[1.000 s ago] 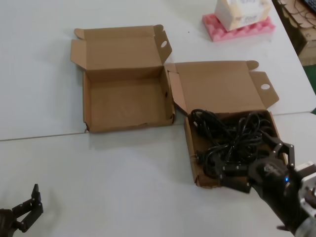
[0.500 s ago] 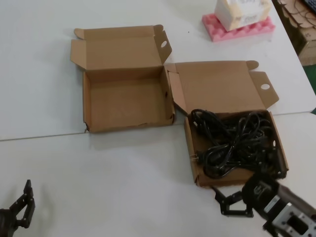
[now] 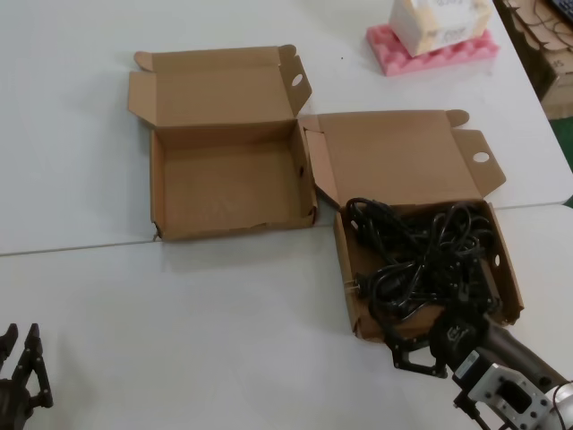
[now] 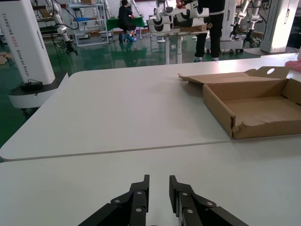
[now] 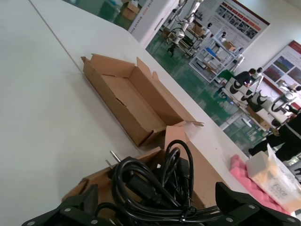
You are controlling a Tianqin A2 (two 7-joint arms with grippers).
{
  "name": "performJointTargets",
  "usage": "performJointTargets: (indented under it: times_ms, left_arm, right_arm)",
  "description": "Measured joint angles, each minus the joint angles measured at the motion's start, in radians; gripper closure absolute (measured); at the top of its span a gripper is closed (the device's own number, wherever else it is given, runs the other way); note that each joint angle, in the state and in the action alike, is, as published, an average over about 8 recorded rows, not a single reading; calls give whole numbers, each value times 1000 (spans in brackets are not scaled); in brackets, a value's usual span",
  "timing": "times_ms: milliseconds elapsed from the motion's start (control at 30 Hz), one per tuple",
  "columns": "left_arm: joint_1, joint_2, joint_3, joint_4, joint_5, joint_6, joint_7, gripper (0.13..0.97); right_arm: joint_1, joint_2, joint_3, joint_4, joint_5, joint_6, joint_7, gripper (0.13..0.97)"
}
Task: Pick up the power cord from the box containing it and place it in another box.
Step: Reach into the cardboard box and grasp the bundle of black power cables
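Note:
The box containing the cords (image 3: 511, 269) stands right of centre, its lid laid back with both flaps showing. Black cords (image 3: 416, 260) fill it in a tangle, and I cannot single out the power cord there. In the right wrist view a black plug with small metal pins (image 5: 114, 158) lies at the near corner of the cords (image 5: 155, 188). My right gripper (image 3: 414, 345) is open wide at this box's front wall, low, holding nothing; it also shows in the right wrist view (image 5: 157, 207). The other box (image 3: 233, 184), with a nicked front wall, stands empty to the left.
My left gripper (image 3: 20, 376) is parked at the table's near left corner, fingers a narrow gap apart (image 4: 159, 186). A white box on pink foam (image 3: 430, 40) stands at the back right. A seam (image 3: 134, 244) crosses the table.
My right gripper has drawn back from above the cords to the box's front wall and sunk lower, still empty. My left gripper has nearly closed its fingers.

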Motion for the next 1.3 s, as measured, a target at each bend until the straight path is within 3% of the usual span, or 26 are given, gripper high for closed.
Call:
performJointTargets:
  times_ms: [233, 367, 667, 933, 1300]
  left_arm:
    - [0, 0, 0, 0, 0, 0, 0, 879]
    - [0, 0, 0, 0, 0, 0, 0, 912]
    - [0, 0, 0, 0, 0, 0, 0, 929]
    - [0, 0, 0, 0, 0, 0, 0, 934]
    - [0, 0, 0, 0, 0, 0, 0, 934]
  right_arm:
    - [29, -22, -19, -49, -28, 15, 0, 286]
    - [53, -33, -44, -82, -52, 28, 0, 286]
    - [88, -44, -77, -133, -96, 61, 0, 464]
    - [91, -44, -78, -143, -121, 81, 0, 678]
    - [76, -41, -38, -115, -156, 88, 0, 838]
